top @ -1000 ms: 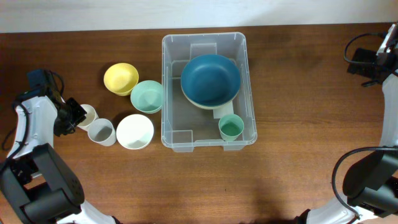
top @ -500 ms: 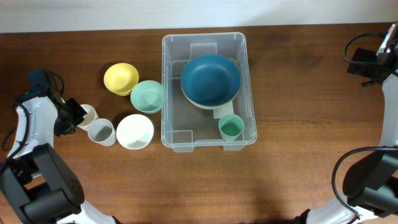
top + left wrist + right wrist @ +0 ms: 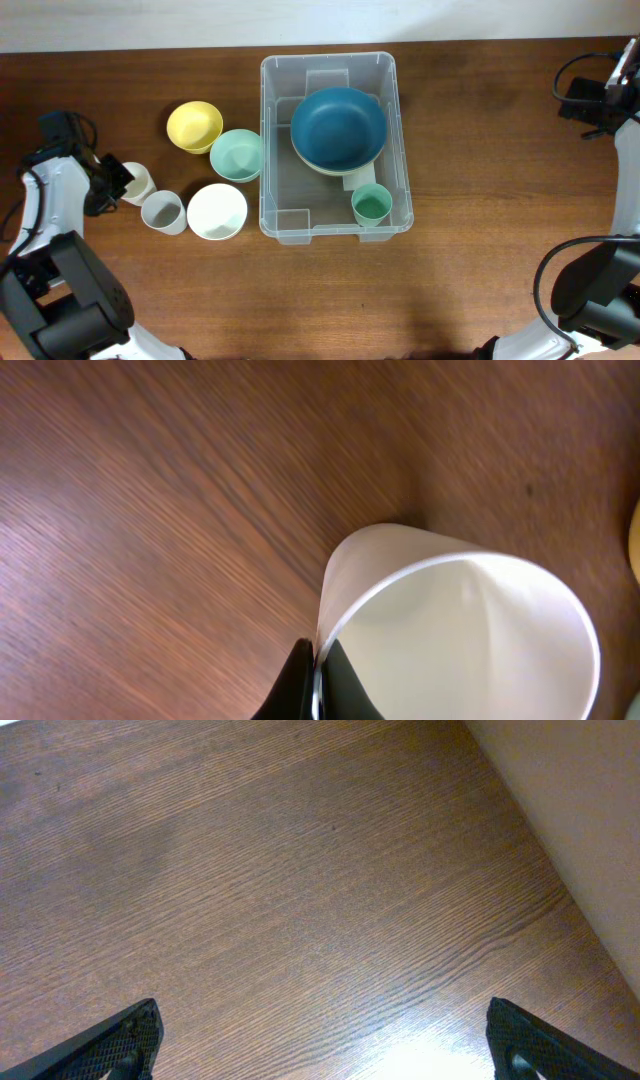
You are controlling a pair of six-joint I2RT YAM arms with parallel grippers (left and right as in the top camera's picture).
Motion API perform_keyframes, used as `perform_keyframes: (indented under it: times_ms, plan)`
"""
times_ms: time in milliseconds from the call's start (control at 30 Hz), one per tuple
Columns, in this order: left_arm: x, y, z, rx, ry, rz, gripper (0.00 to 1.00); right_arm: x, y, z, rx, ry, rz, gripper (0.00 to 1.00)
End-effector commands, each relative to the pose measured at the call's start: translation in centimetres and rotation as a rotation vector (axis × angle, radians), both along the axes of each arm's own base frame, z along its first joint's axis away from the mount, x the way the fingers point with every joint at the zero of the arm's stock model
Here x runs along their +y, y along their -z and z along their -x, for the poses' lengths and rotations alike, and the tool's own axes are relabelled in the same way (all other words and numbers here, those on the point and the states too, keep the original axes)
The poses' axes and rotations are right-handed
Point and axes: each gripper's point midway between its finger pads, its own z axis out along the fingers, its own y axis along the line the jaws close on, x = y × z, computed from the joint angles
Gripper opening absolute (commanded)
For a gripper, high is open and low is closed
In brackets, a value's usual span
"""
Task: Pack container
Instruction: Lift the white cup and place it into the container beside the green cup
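Evidently readying a cream cup [image 3: 137, 182] for packing.
For lifting, the left gripper [image 3: 315, 680] clamps its jaws on the cup's rim; the right gripper [image 3: 325, 1050], jaws apart, waits clear of the container [image 3: 300, 190] at the far right of the desk [image 3: 480, 260].

No text, number, brand or sign can be read in any view. The large clear rectangular plastic container [image 3: 265, 140] has a pale label [image 3: 350, 181] on its floor, partly covered by the dark blue round bowl [image 3: 338, 128] inside the container. It is too small to make out any print. The white plastic cup [image 3: 460, 630] seen close up shows only plain walls.
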Motion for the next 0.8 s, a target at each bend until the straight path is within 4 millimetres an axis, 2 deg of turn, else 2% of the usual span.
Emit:
perform_keyframes:
  times_ms: [0,67,167,233,333,433,567,667,767]
  plan:
    - [1.9,-1.6,-0.2,-0.053,-0.041,-0.032,0.01,-0.2,-1.7,0.2,-0.040,0.015,0.012,0.99]
    - [2.8,-2.6,-1.0,-0.091,-0.051,-0.050,0.01,-0.2,-1.7,0.2,-0.040,0.015,0.012,0.99]
    - [3.5,-5.3,-2.9,-0.170,-0.045,-0.075,0.00,-0.2,-1.7,0.2,-0.040,0.015,0.012,0.99]
    - [3.0,-7.8,-4.8,-0.245,0.002,-0.064,0.01,-0.2,-1.7,0.2,-0.040,0.015,0.012,0.99]
    - [0.8,-12.4,-7.9,-0.384,0.117,-0.025,0.01,-0.2,-1.7,0.2,-0.040,0.015,0.012,0.99]
    - [-3.0,-16.8,-10.5,-0.506,0.231,0.036,0.01,-0.2,-1.7,0.2,-0.040,0.015,0.012,0.99]
    - [-10.6,-20.9,-12.5,-0.606,0.435,0.120,0.01,-0.2,-1.7,0.2,-0.040,0.015,0.012,0.99]
    - [-16.7,-22.3,-13.1,-0.640,0.611,0.147,0.01,-0.2,-1.7,0.2,-0.040,0.015,0.012,0.99]
    - [-23.1,-22.7,-12.9,-0.646,0.776,0.158,0.01,-0.2,-1.7,0.2,-0.040,0.015,0.012,0.99]
